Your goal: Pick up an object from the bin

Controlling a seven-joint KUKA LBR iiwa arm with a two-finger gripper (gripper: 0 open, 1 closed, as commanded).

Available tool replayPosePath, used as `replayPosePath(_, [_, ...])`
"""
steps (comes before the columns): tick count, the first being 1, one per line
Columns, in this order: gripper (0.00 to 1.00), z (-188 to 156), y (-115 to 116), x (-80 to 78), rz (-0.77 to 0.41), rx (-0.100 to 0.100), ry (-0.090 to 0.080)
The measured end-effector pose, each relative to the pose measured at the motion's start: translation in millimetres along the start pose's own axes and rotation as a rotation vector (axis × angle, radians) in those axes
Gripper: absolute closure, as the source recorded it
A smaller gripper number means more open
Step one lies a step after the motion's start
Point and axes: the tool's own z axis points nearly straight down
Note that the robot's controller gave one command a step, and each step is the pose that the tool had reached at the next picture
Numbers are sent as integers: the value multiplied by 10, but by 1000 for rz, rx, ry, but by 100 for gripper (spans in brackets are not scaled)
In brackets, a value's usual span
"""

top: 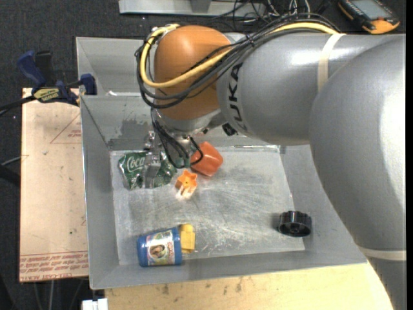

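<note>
My gripper (157,162) reaches down under the orange wrist cover at the bin's back left. Its metal fingers stand right over a crushed green can with white lettering (133,168). Just right of the gripper lies a rounded orange-red piece (208,159), and a small orange and white bit (186,184) sits in front of it. How far apart the fingertips are is masked by the cables and the can.
A blue tub with a picture label and a yellow end (164,246) lies near the front wall. A black round cap (294,223) rests at the front right. The big grey arm covers the bin's right and back.
</note>
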Motion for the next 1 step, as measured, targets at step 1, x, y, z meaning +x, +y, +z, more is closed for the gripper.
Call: replayPosePath(1, [100, -404, -4, 61, -1, -1, -2])
